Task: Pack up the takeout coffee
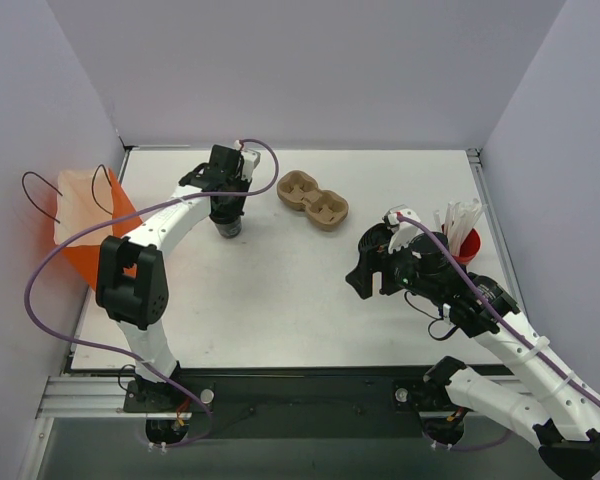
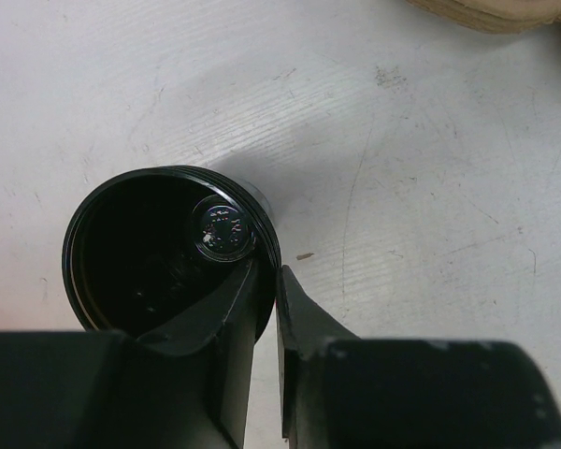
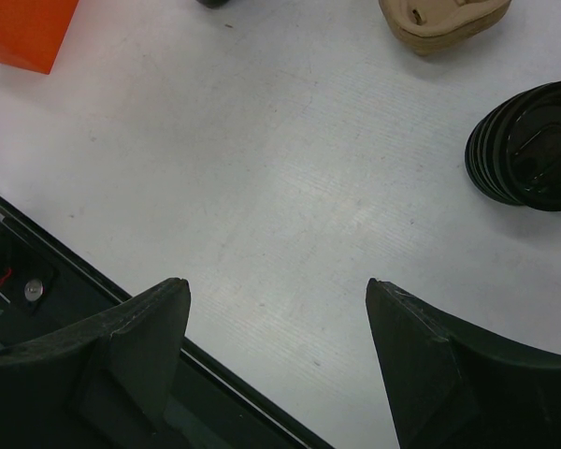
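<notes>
Now, upright toward the far left of the counter (image 1: 280, 300), between the orange bag (image 1: 80, 235) and a cardboard cup carrier (image 1: 313, 200): a lidless black cup (image 2: 131, 234). Astride its rim, the left gripper (image 2: 266, 271), one finger inside, the other outside, cup wall between; cannot tell whether pinched or slack. Off to the right, well above the counter, the right gripper (image 3: 278, 285), spread wide and grasping nothing. Close by it, a stack of loose black lids (image 3: 528, 140). Whereabouts of the lidded takeout coffee: cannot tell from these views
</notes>
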`<state>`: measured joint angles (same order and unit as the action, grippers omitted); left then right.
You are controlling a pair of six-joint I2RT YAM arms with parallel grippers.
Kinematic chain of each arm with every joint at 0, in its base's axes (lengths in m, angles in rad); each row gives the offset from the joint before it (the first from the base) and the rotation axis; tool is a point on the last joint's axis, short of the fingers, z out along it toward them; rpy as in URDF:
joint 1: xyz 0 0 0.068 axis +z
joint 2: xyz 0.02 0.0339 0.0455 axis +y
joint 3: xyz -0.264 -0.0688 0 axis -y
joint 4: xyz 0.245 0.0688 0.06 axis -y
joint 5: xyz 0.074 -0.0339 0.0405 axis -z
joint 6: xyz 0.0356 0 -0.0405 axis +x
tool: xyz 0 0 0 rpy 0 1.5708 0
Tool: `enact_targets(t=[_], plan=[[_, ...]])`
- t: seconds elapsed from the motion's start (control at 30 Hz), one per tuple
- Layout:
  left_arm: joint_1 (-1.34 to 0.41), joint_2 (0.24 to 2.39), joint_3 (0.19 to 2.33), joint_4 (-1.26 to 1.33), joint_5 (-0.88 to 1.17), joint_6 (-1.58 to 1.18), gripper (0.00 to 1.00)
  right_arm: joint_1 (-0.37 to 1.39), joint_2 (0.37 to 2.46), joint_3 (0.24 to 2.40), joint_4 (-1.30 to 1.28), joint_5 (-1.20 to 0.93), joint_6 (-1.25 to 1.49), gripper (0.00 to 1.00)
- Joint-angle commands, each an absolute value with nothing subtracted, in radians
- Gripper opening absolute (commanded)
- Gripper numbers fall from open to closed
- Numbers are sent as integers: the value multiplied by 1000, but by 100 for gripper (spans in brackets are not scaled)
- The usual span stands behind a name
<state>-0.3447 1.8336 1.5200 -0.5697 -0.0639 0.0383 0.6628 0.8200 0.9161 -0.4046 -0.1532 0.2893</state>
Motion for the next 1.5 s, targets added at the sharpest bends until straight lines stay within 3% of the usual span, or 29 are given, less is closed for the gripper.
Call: enact_targets(t=[0.0, 0.5, 1.03, 1.3, 1.4, 1.47], plan=[[-339, 1835, 1572, -569, -44, 49, 24, 672, 802, 910, -402, -133, 285, 78], [-336, 1850, 1591, -583, -23, 48, 24, 670, 805, 908, -405, -130, 285, 78], [-336, 1853, 1609, -607, -17, 64, 0, 670, 799, 907, -417, -120, 282, 78], [-336, 1870, 1649, -658, 27, 80, 0, 672, 814, 914, -431, -100, 282, 78], [-336, 1879, 1657, -672, 29, 80, 14, 670, 822, 920, -437, -100, 284, 78], [-336, 1882, 1658, -675, 34, 80, 10, 670, 825, 920, -440, -101, 282, 78]])
